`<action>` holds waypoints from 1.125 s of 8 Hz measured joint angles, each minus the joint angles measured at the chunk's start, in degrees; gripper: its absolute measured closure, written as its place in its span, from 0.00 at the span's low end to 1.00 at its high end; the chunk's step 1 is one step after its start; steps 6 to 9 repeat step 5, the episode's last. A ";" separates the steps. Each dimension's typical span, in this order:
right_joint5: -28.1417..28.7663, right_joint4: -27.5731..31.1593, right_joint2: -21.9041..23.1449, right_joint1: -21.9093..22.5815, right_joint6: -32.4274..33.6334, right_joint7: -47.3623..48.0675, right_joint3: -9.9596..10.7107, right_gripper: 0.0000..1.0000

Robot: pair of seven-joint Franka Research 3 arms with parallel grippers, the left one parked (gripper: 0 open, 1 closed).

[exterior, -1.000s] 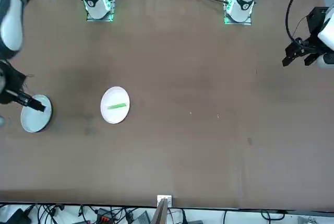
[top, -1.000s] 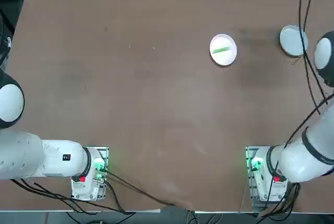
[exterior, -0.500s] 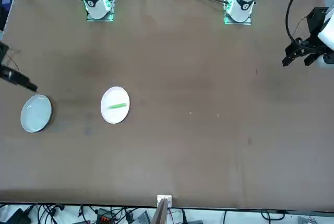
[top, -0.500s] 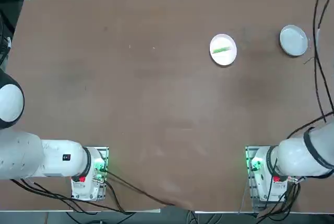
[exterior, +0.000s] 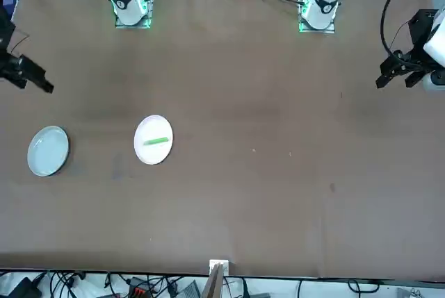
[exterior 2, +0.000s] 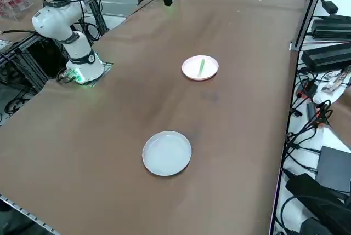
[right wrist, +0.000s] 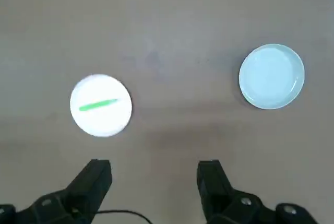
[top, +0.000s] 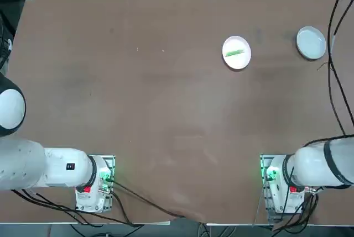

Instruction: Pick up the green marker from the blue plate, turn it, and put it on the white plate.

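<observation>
— Which way does the thin bright light-green marker lie?

— Flat on the small round bright-white plate, across its middle. Seen from overhead, its long axis runs nearly parallel to the table's far edge, with a slight tilt: the end toward the small round pale grey-blue plate sits a touch farther from the arm bases. In the wrist view the marker shows the same near-level line on the white plate.

— How does it look?

— A short, straight stick, one even green, shorter than the white plate is wide, so both ends stay inside the rim. I cannot tell a cap end from a tip end.

— How many of each?

— One marker, two plates. The grey-blue plate holds nothing and sits well apart from the white plate, on the brown table, out toward the robot's right.

— And the claw?

— The right arm's black two-finger gripper hangs in the air, well clear of the white plate; from the front it shows nearer the arm bases than the grey-blue plate. Its fingers stand spread apart, holding nothing.
</observation>
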State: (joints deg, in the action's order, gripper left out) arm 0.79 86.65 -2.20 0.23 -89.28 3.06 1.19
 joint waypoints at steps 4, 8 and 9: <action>-0.45 1.40 0.98 1.00 0.38 -1.19 -0.01 0.00; -0.53 1.40 0.99 1.28 0.39 -1.19 -0.01 0.00; -0.53 1.40 0.99 1.28 0.39 -1.19 -0.01 0.00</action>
